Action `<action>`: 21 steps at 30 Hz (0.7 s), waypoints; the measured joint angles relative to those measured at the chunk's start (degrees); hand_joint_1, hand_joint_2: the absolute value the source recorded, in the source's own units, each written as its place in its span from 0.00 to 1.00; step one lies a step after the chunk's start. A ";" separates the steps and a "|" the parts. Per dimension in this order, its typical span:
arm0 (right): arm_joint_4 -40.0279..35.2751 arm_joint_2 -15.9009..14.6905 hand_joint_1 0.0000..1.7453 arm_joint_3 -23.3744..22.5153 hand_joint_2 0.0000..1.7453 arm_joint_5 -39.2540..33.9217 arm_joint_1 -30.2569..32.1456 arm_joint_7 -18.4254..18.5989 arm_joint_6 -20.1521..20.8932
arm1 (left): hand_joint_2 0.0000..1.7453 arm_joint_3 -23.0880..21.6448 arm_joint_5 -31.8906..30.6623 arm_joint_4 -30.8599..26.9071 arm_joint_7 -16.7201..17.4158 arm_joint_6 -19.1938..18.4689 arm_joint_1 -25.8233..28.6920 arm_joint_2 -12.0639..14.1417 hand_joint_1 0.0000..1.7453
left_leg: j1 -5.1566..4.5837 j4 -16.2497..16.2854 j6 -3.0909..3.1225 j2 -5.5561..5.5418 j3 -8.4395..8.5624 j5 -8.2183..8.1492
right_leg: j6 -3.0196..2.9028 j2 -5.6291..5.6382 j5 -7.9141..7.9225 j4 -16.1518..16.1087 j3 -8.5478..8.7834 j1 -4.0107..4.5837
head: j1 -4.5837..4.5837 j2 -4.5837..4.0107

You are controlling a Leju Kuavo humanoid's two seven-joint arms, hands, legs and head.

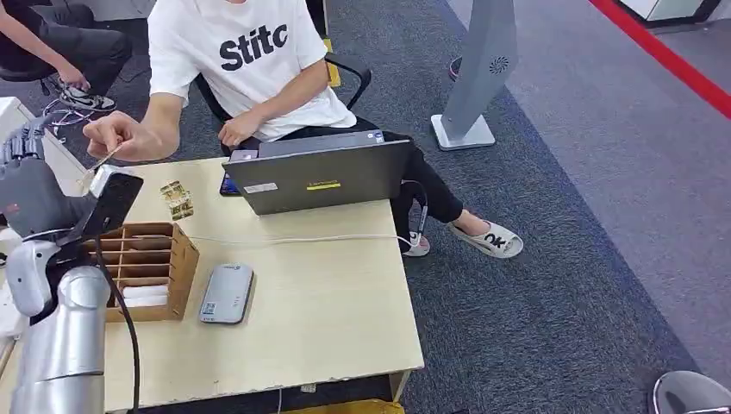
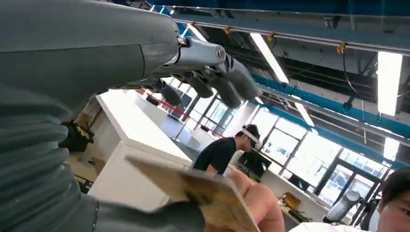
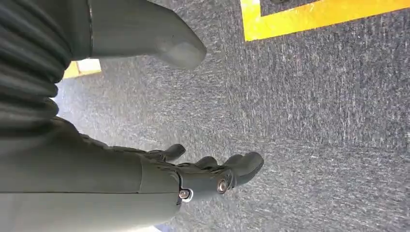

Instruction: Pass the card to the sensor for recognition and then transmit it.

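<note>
The left hand (image 1: 26,177) was raised at the counter's (image 1: 328,302) far left edge. The card (image 2: 203,193) lay against its thumb while a seated person's hand (image 1: 121,138) pinched the same card (image 1: 102,162); whether the left hand actually gripped it could not be determined. The right hand (image 3: 193,159) hung over grey carpet, fingers apart, holding nothing. On the counter stood a wooden slotted box (image 1: 146,267), a grey sensor (image 1: 228,293) just beside it, and a laptop (image 1: 319,177) further back.
</note>
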 joint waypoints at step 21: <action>0.15 0.00 0.00 0.48 1.00 1.53 0.06 0.72 1.25 | 1.00 -0.57 2.56 1.64 -0.83 -2.01 1.86 0.92 1.00 | 0.00 0.00 0.00 -0.02 -0.02 0.00 | 0.00 -0.02 0.00 0.00 0.00 0.00 | 0.00 0.00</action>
